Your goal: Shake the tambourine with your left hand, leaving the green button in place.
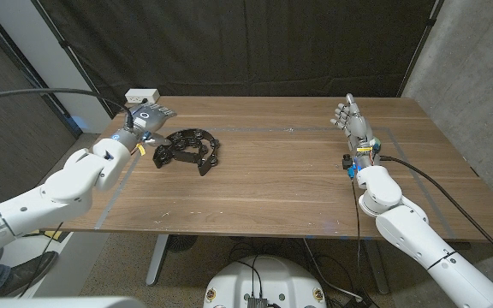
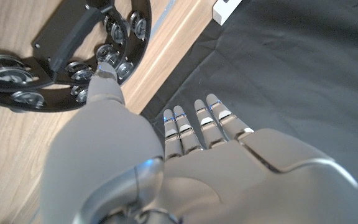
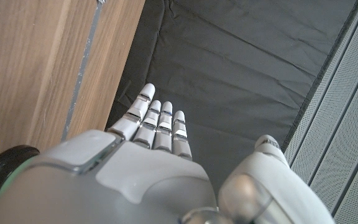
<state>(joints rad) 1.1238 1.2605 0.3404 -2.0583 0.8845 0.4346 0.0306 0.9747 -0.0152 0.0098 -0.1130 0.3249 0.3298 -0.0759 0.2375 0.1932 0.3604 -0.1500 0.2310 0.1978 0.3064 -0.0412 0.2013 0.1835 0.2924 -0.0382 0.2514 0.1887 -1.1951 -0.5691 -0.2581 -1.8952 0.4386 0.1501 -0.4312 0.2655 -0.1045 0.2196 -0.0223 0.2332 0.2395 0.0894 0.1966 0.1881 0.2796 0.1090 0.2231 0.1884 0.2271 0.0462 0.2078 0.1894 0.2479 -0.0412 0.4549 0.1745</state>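
A black half-moon tambourine [image 1: 188,147] with metal jingles lies on the wooden table [image 1: 272,184] at the left. My left hand [image 1: 148,118] is just beside its far left end, fingers straight and apart, holding nothing. In the left wrist view the thumb of the left hand [image 2: 185,155] reaches to the tambourine [image 2: 55,56] rim; I cannot tell whether it touches. My right hand [image 1: 349,115] stands upright at the far right, fingers together and empty. Beside the right hand [image 3: 154,155], the dark rim of the green button [image 3: 2,177] peeks out, mostly hidden.
A small white box [image 1: 142,94] sits at the table's back left edge, also seen as the white box [image 2: 229,7] past the left hand. A black curtain [image 1: 255,43] hangs behind the table. Faint tape lines mark the tabletop.
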